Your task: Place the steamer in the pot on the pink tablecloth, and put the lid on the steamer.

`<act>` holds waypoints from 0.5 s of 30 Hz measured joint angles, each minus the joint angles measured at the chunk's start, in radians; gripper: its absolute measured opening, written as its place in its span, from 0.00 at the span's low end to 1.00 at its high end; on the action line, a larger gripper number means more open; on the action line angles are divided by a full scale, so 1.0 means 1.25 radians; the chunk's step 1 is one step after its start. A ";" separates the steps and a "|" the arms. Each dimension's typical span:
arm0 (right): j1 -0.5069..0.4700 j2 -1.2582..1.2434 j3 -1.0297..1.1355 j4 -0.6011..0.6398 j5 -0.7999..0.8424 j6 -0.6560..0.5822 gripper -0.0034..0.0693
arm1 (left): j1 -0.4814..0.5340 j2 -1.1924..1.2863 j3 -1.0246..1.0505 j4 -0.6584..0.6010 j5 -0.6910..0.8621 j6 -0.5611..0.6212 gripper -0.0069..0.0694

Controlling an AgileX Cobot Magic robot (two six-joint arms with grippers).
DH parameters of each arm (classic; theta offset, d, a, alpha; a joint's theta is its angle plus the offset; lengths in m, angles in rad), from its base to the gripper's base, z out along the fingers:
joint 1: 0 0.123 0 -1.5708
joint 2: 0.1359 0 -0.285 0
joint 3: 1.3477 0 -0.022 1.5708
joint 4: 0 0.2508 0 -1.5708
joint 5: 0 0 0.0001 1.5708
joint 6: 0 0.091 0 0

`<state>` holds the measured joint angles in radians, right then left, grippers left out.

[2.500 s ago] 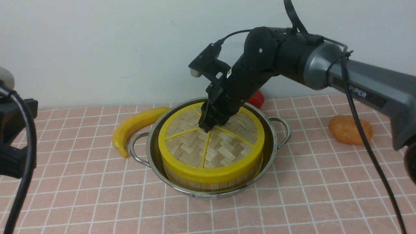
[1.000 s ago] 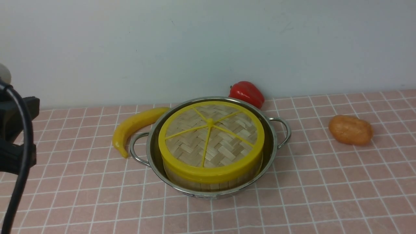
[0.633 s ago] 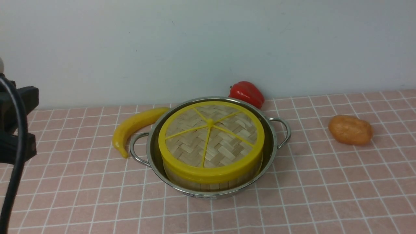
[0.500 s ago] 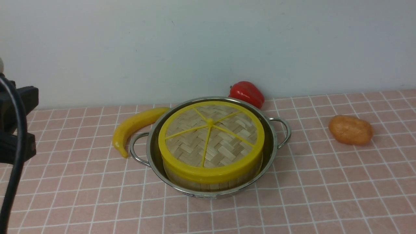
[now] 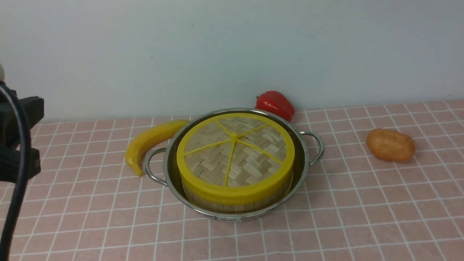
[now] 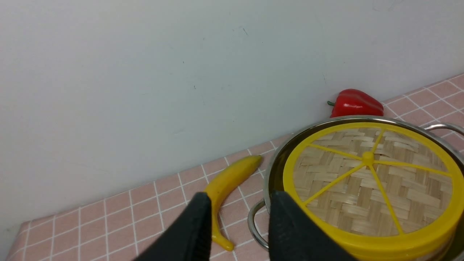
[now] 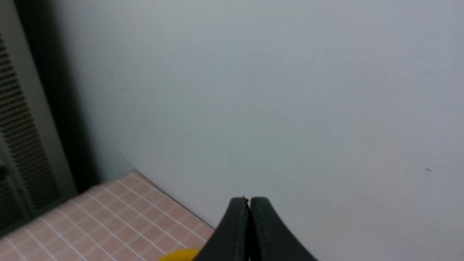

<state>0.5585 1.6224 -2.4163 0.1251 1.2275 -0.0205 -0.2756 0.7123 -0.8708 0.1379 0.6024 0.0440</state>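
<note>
The lid (image 5: pixel 235 152) sits flat on the steamer (image 5: pixel 235 203) inside the pot (image 5: pixel 304 159), just ahead of the left gripper (image 6: pixel 239 203), whose 2 fingers are parted and empty. The right gripper (image 7: pixel 249 203) is pressed closed, empty, facing away.

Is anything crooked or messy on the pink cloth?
Nothing stands out. The lid sits flat and square on the steamer, and the steamer sits level inside the pot. Nothing is spilled or broken.
</note>
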 joint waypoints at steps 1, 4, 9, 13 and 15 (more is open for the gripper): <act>0.000 -0.023 0.058 -0.042 0.000 -0.003 0.08 | 0.000 0.000 0.000 0.000 0.000 0.000 0.38; 0.000 -0.109 0.227 -0.111 -0.014 0.009 0.09 | 0.000 0.000 0.000 0.000 0.000 0.000 0.38; -0.007 -0.373 0.641 -0.220 -0.261 0.098 0.11 | 0.000 0.003 0.000 0.000 -0.001 0.000 0.40; -0.044 -0.555 0.923 -0.260 -0.458 0.177 0.13 | 0.000 0.004 0.000 0.000 -0.001 0.000 0.40; -0.080 -0.633 1.056 -0.267 -0.533 0.217 0.14 | 0.000 0.005 0.000 0.000 -0.001 0.000 0.40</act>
<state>0.4583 0.8317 -1.0958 -0.2090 0.5615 0.2503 -0.2756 0.7188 -0.8708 0.1379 0.6016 0.0440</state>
